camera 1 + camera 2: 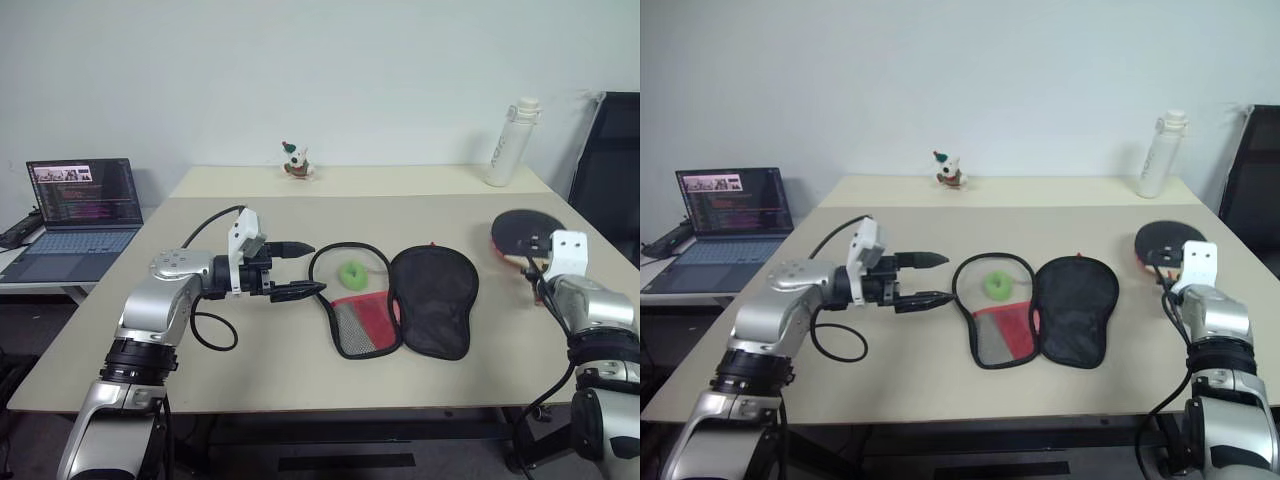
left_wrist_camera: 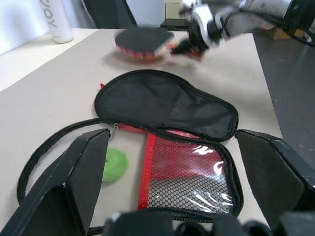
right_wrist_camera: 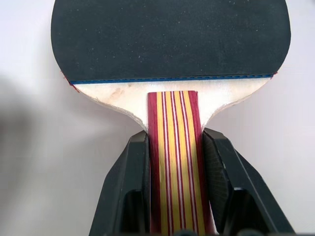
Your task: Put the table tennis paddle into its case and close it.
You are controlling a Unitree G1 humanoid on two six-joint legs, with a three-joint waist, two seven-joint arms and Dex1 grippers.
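The right tool (image 3: 174,162) has its two fingers pressed against the striped handle of the one table tennis paddle (image 1: 522,233), which sits at the right side of the table (image 1: 300,380), its long axis running away from the robot with the black round face at the far end. The single case (image 1: 400,298) lies unzipped and spread flat at mid-table, well to the left of the paddle, its black flap on the right and its red mesh half with the green ball (image 1: 353,273) on the left. The left tool (image 1: 310,268), jaws wide and empty, points rightward just beside the case's left edge. Judging by this, the right arm must carry the paddle leftward to the case.
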